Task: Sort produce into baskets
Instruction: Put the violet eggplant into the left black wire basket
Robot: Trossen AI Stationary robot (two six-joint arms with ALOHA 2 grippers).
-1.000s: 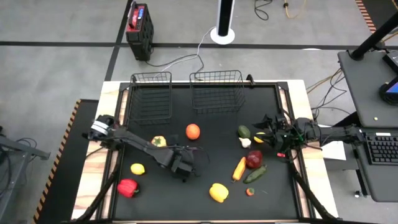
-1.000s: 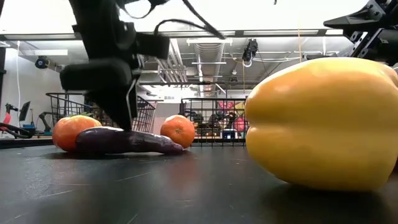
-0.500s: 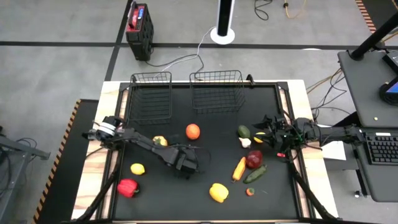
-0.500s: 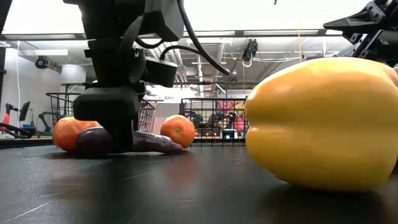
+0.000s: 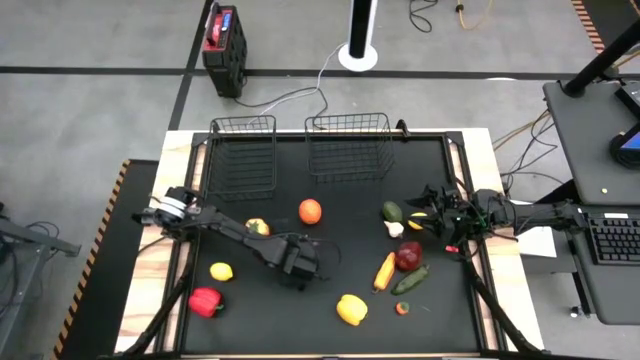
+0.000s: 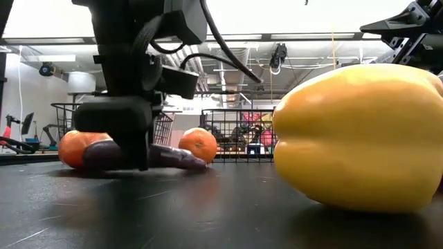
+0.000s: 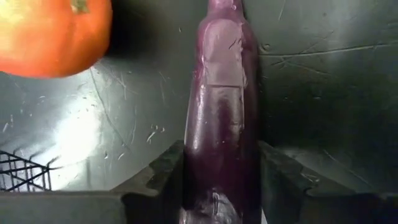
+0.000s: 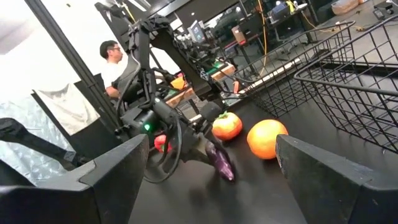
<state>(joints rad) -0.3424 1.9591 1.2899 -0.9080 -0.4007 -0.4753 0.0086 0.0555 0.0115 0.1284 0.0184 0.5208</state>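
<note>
A: Robot body, quick? Colours, shapes?

B: Two dark slim arms, boxy joints; left arm (image 5: 225,233) has a pale silver-white collar near its base; thin black cable loops out by its wrist.

A: Right arm?

B: Right arm (image 5: 540,213) black too; tangle of cables at the wrist w/ small red and green spots.

A: Fingers?

B: Right gripper's fingers (image 8: 112,171) are broad, flat, matte dark-grey wedges; left fingers (image 7: 281,177) same dark plastic, angular, scuffed edges.
</note>
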